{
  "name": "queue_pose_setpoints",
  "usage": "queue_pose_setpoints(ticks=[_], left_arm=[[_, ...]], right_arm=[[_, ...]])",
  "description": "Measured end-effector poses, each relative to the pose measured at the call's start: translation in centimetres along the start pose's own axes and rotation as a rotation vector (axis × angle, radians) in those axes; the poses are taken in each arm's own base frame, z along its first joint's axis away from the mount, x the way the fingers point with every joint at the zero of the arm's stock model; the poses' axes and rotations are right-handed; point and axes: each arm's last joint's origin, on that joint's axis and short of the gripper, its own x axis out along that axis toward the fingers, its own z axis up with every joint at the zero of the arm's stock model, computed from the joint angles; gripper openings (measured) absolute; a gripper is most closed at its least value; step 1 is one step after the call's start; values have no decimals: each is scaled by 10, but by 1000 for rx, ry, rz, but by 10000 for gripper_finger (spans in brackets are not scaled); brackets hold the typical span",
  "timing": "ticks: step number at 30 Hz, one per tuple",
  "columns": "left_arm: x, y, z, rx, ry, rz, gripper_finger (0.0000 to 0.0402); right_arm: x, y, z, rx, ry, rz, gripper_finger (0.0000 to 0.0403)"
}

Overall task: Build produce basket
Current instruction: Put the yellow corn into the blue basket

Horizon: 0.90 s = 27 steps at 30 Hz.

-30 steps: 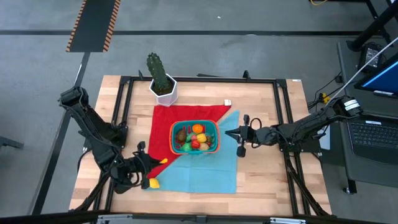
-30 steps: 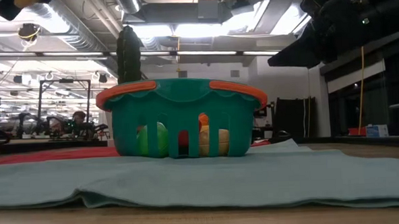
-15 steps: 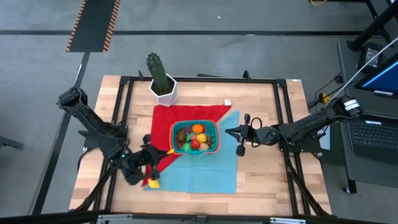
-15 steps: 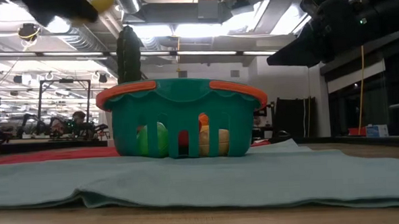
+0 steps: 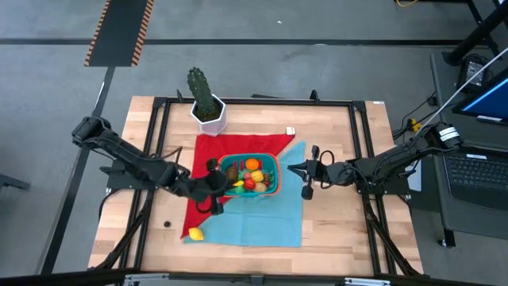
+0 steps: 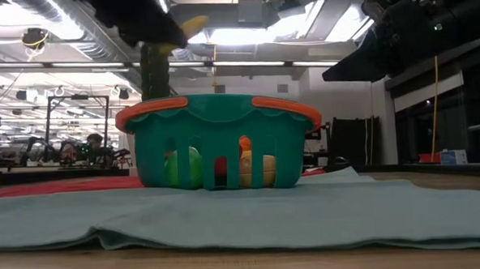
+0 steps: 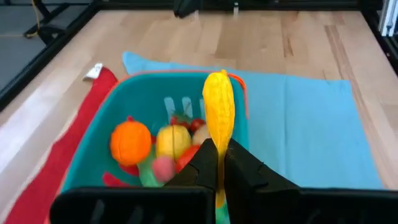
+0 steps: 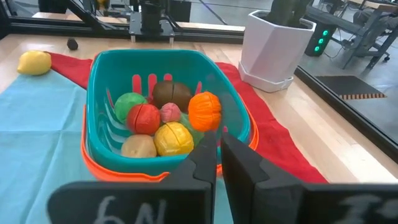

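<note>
Left hand, closed on a yellow banana, hovers at the basket's left rim at frame centre; basket interior lies just rightward. Right hand waits shut, empty.

Bright ceiling lights glare in the low view, silhouetting the arms; overhead lighting even.
</note>
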Motion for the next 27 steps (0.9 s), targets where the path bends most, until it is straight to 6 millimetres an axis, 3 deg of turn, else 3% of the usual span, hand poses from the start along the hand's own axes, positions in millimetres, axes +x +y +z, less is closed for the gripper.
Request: queue_pose_setpoints(ticks=[19, 27], left_arm=[[30, 58, 10, -95, 81, -36, 5], [36, 80, 3, -119, 177, -1, 3]], right_arm=[[0, 0, -3, -11, 25, 0, 26], [0, 0, -3, -13, 28, 0, 26]])
